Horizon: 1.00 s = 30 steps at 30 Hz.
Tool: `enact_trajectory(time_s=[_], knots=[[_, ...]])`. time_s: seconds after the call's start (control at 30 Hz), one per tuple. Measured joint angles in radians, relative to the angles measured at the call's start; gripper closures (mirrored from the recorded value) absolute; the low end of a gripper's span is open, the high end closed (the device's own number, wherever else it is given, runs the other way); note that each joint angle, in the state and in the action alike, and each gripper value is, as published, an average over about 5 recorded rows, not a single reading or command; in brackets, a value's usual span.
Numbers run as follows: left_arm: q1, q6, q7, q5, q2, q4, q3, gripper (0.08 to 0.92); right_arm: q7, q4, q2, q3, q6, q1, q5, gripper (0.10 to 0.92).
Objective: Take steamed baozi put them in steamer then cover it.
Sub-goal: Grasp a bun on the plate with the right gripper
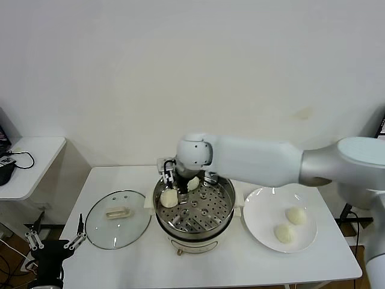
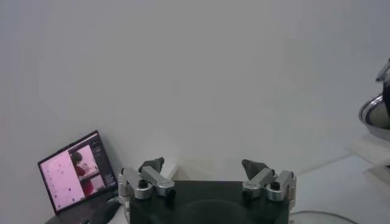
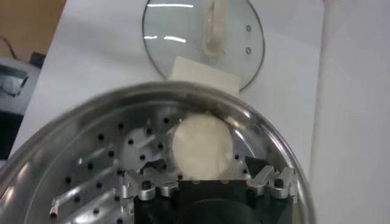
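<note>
- Nearest me, well above the table's front-left corner, the left gripper [image 1: 55,242] is parked level with its fingers spread and nothing between them; it looks to be waiting its turn, well placed for the lid later.
- Just beyond it the cover [image 1: 118,219] lies flat on the white table [image 1: 228,265], glass down and cream handle up, right beside the steamer's left side. I'd guess it was set there so it is close to hand and easy to grasp by the handle.
- On the other side, the white plate [image 1: 257,212] holds two steamed baozi [image 1: 284,233] sitting apart from each other, within easy reach of the right arm.
- In the middle stands the steamer [image 1: 194,236], uncovered, its perforated tray showing. Two baozi already rest at the far-left part of the tray, which keeps the nearer part free for the remaining pair.
- Over those buns is the right gripper [image 3: 207,165], reaching in from the right. Its jaws stand apart on either side of one bun [image 3: 202,146], which sits on the tray by itself, so it appears to be released, not held.
- By my reckoning the job is half done: two buns to fetch, then the lid.
</note>
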Motion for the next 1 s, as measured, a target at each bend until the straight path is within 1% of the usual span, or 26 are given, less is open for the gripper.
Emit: enact_trajectory(time_s=[0.23, 0.57, 0.77, 1.0], knots=[[-0.005, 0.001, 0.004, 0.0, 0.003, -0.003, 0.011, 0.177, -0.108, 0.108, -0.164, -0.004, 0.078, 0.101, -0.065, 0.203], [-0.004, 0.004, 0.005, -0.002, 0.017, 0.003, 0.016, 0.177, -0.225, 0.248, -0.475, 0.017, 0.207, 0.136, -0.19, 0.202], [-0.01, 0.005, 0.006, -0.002, 0.02, 0.014, 0.023, 0.177, -0.264, 0.29, -0.645, 0.065, 0.282, 0.07, -0.287, 0.203], [-0.011, 0.006, 0.009, 0.002, 0.021, 0.023, 0.03, 0.177, -0.277, 0.313, -0.797, 0.197, 0.343, -0.122, -0.401, 0.203]])
